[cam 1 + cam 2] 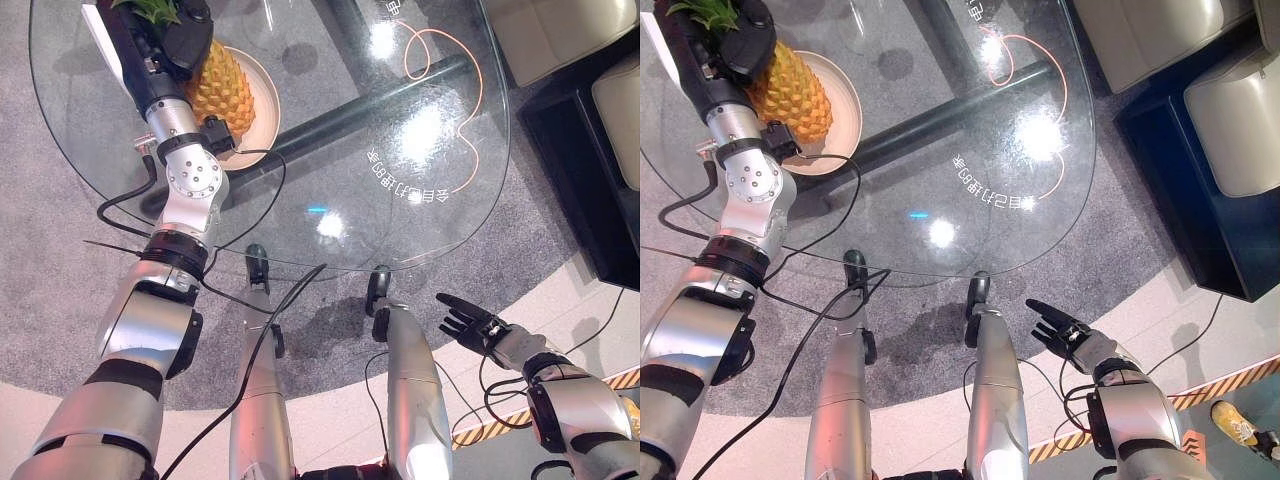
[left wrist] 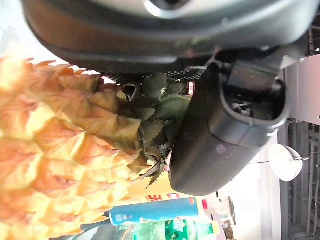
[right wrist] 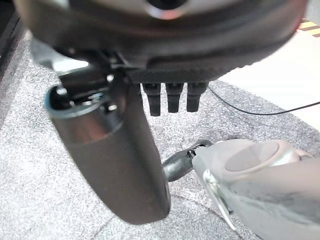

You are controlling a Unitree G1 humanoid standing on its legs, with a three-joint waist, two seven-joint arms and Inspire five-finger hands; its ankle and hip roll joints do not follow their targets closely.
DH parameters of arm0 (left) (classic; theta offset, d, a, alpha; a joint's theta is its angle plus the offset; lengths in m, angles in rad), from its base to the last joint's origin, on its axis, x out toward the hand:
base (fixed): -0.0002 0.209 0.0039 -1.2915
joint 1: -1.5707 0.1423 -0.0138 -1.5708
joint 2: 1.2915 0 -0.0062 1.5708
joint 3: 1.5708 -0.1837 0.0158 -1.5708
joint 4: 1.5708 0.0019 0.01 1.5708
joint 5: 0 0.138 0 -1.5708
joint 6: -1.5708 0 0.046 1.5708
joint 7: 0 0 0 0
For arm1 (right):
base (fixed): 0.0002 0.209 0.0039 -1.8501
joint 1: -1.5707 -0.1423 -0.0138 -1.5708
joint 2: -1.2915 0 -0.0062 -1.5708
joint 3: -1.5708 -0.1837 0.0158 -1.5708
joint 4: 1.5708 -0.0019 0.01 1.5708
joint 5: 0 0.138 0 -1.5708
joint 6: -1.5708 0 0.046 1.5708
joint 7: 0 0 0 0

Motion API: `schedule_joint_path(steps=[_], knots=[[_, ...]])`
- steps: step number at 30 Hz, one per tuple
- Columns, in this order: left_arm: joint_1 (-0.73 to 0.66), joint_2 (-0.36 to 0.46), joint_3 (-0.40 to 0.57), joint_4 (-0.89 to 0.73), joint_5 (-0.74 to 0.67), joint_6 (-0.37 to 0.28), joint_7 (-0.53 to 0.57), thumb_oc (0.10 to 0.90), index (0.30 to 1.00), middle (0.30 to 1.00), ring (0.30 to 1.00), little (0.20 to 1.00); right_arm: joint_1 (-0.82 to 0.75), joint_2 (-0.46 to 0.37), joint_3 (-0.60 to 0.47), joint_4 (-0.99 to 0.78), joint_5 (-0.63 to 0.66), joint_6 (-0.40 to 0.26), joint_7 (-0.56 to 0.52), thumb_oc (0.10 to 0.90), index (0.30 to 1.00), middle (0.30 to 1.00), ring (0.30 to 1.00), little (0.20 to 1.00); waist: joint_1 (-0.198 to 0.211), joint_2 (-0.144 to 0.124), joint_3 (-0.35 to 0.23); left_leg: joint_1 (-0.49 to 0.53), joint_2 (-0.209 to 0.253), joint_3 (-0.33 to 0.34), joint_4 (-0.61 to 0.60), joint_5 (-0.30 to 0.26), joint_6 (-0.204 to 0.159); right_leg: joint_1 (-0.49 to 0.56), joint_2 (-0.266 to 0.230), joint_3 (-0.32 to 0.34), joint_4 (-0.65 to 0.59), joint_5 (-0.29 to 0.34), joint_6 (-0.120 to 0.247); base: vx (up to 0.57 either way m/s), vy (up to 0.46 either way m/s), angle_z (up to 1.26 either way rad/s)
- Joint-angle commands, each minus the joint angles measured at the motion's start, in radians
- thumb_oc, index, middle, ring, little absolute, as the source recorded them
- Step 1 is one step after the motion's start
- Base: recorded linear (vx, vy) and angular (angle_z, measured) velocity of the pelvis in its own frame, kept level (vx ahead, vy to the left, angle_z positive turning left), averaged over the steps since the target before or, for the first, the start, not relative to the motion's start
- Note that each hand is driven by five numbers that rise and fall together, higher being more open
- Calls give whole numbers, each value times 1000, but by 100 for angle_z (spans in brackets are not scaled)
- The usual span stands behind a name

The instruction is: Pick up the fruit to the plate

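Up close, the left wrist view caught what the head views could not: the green crown leaves (image 2: 157, 112) of the pineapple (image 1: 218, 88) pressed between the left hand's thumb (image 2: 225, 125) and its palm, with a blue bottle (image 2: 155, 212) standing beyond. From the head views, the pineapple was upright over the beige plate (image 1: 262, 125) on the round glass table (image 1: 400, 150), its long axis running from the crown at the top down to its base over the plate's middle. The left hand (image 1: 180, 35) was curled round the crown end, gripping it. The right hand (image 1: 470, 322) hung well off the table's near edge, above grey carpet (image 3: 30, 165), fingers straight and loosely spread, holding nothing
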Motion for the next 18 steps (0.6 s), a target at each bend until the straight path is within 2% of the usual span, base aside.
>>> schedule_joint_path(steps=[1,18], knots=[[-183,58,-22,-32,2,-94,-24,100,300,300,300,200,76,-30,25,23,-14,18,3,800,900,900,900,900,28,-57,-25,0,8,52,216,-224,21,42,42,43,-236,179,5,0,0,0],[-215,40,-55,-17,-30,-79,-84,100,300,300,300,200,71,-18,36,14,-15,8,4,800,900,900,900,900,19,-75,-25,-3,8,53,213,-226,21,45,47,44,-256,193,11,0,0,0]])
